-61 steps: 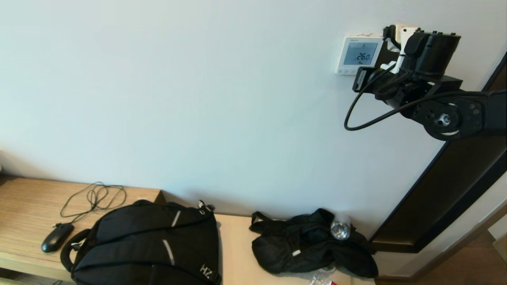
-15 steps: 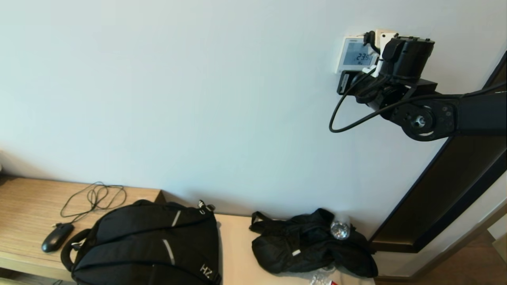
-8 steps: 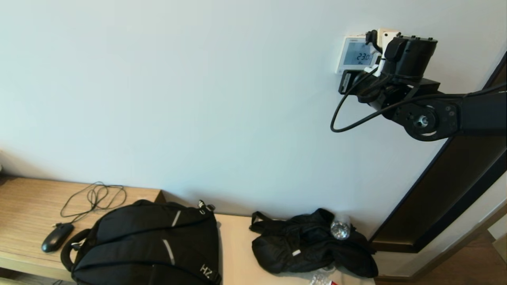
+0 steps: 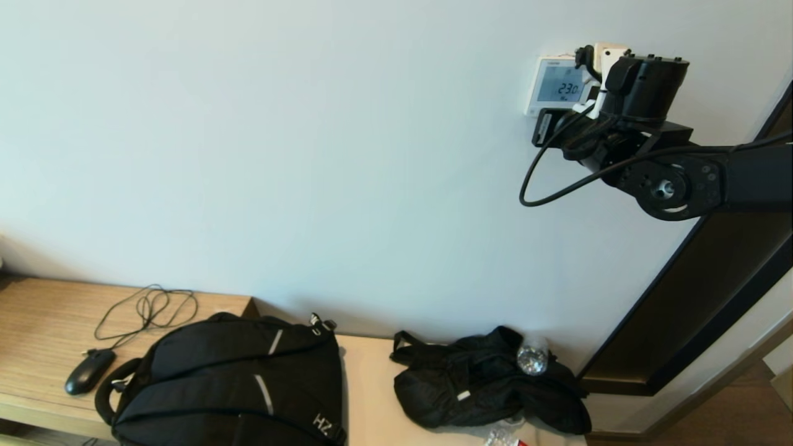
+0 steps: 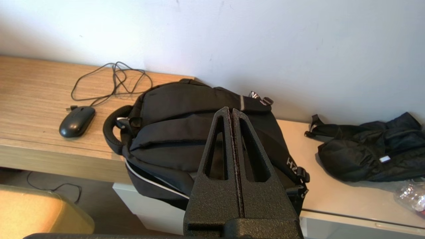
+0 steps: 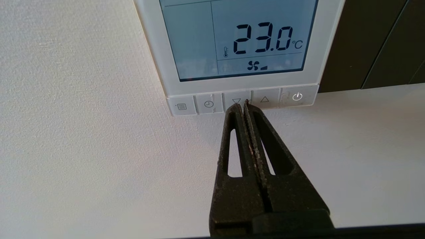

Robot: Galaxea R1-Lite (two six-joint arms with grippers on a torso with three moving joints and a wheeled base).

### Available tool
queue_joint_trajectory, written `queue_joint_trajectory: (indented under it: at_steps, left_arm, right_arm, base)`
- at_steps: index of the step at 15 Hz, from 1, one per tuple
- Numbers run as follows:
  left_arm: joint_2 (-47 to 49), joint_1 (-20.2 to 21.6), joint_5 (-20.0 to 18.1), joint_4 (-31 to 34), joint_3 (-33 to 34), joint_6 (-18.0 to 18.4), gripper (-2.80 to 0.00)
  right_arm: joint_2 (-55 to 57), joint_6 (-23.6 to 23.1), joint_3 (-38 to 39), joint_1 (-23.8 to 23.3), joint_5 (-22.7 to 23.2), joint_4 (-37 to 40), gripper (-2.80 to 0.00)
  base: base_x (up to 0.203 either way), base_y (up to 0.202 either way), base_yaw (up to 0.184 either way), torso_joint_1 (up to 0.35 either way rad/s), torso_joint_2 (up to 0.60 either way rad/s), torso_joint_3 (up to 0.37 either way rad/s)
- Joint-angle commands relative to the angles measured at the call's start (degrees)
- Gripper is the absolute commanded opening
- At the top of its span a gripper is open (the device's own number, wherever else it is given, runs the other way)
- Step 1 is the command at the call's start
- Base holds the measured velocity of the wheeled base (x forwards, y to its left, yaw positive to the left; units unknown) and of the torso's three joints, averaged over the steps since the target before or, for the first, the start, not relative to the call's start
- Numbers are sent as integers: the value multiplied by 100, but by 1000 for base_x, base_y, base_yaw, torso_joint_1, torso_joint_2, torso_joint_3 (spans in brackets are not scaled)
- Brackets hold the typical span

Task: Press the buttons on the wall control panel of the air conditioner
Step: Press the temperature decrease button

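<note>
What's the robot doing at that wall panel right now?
Right gripper shut, tips at down-arrow button. Panel reads 23.0. Left gripper shut, idle over backpack. Nothing blocking.

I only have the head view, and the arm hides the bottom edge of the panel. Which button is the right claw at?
Observer: In the right wrist view, the right claw is shut. Its tips are at the down-arrow button, near the edge next to the up-arrow button.
Operator: What else is in that row on the air conditioner's wall control panel?
Observer: The panel has a power button at the end past the up arrow.
Operator: Where is the left claw?
Observer: The left claw is shut and parked above a black backpack.
</note>
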Motion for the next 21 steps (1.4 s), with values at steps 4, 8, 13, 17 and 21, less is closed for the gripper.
queue_joint_trajectory:
  at_steps: [4, 8, 13, 17, 21]
  left_arm:
    - [0, 8, 4, 3, -1, -3, -280]
    - [0, 2, 4, 3, -1, -3, -280]
    - [0, 2, 7, 3, -1, -3, -280]
    - [0, 2, 4, 3, -1, -3, -280]
    - [0, 2, 4, 3, -1, -3, -280]
  right_arm:
    - [65, 0, -9, 2, -5, -17, -280]
    - [101, 18, -16, -7, 4, -8, -280]
    - [105, 23, -35, -51, 4, -8, -280]
    - [100, 18, -35, -42, 4, -8, -280]
    - [91, 18, 0, -24, 4, -8, -280]
  base:
    - [0, 0, 0, 0, 0, 0]
    - [0, 0, 0, 0, 0, 0]
    - [0, 0, 0, 0, 0, 0]
    - [0, 0, 0, 0, 0, 0]
    - [0, 0, 0, 0, 0, 0]
